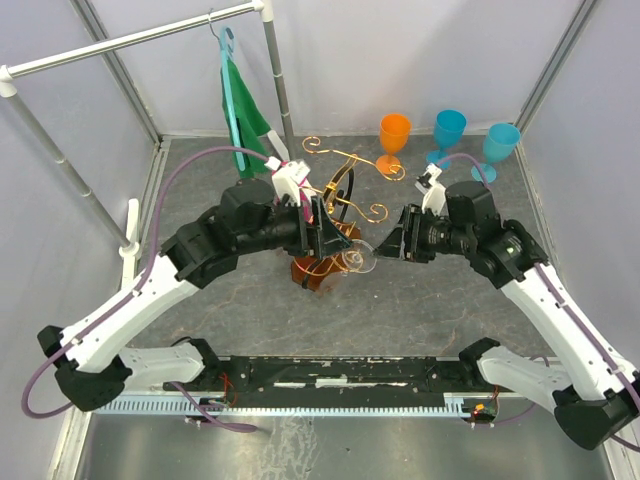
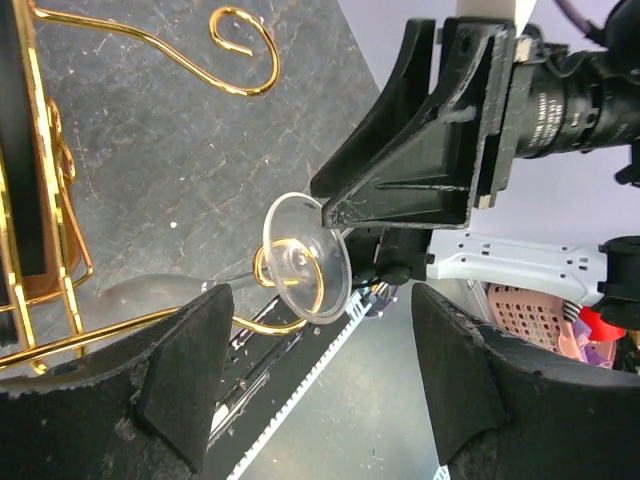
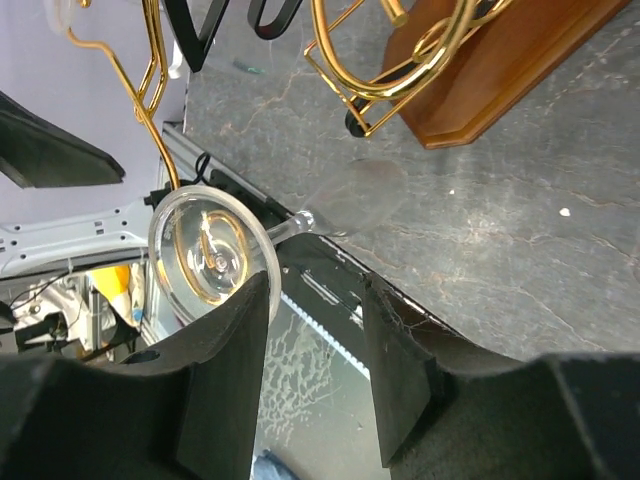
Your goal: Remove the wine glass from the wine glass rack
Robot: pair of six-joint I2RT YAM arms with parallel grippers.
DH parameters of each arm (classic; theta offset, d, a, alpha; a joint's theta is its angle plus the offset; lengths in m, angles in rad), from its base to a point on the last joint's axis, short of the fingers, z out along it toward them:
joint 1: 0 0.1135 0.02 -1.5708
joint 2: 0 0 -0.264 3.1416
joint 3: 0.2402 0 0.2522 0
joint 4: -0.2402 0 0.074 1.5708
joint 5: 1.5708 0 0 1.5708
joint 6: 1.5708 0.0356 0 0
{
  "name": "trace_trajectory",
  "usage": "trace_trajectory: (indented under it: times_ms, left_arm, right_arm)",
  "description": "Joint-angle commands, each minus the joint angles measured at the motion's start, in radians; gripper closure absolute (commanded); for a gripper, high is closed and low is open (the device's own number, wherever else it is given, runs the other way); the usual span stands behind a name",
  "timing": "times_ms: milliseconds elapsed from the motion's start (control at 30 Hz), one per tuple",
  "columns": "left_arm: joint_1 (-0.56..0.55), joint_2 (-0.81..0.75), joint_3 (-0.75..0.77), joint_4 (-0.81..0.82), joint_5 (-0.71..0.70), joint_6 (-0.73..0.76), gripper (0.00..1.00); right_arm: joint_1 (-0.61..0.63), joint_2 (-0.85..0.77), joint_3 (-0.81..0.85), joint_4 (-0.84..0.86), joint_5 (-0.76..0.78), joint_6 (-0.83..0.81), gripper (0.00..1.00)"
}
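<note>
Wine glass rack [image 1: 345,195] stands mid-table on its amber base, and the clear wine glass [image 1: 358,260] hangs low on the near scroll arm. Both tools are open and hold nothing: the left gripper [image 2: 322,300] sits beside the rack, and the right gripper [image 3: 315,300] has the foot [image 3: 212,255] by its tips. I would centre the thin stem [image 3: 290,225] between the right pads, close gently, then slide the glass out along the scroll rather than pull against the wire.

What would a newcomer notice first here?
A clear wine glass hangs on the gold rack mid-table, flanked by the open left gripper and open right gripper. At back right stand an orange goblet and two blue goblets; a green cloth hangs back left.
</note>
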Motion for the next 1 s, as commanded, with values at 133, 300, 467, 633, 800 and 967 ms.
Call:
trace_trajectory:
  times_ms: [133, 300, 467, 633, 800, 967]
  left_arm:
    - [-0.061, 0.048, 0.053, -0.019, -0.131, 0.015, 0.23]
    - [-0.066, 0.067, 0.042, -0.021, -0.135, 0.021, 0.24]
    - [-0.079, 0.089, 0.023, -0.002, -0.108, 0.018, 0.28]
    - [-0.08, 0.093, -0.006, 0.014, -0.107, 0.016, 0.29]
    - [-0.08, 0.087, -0.033, 0.053, -0.078, 0.014, 0.34]
    - [-0.08, 0.093, -0.045, 0.081, -0.035, 0.007, 0.42]
  right_arm:
    - [-0.032, -0.134, 0.045, -0.055, 0.24, -0.016, 0.5]
    - [-0.036, -0.156, 0.047, -0.055, 0.248, -0.016, 0.5]
    - [-0.037, -0.163, 0.035, -0.052, 0.246, -0.019, 0.5]
    - [-0.037, -0.178, 0.036, -0.061, 0.263, -0.025, 0.5]
    - [-0.039, -0.184, 0.031, -0.073, 0.28, -0.036, 0.5]
    - [-0.04, -0.191, 0.027, -0.072, 0.288, -0.041, 0.5]
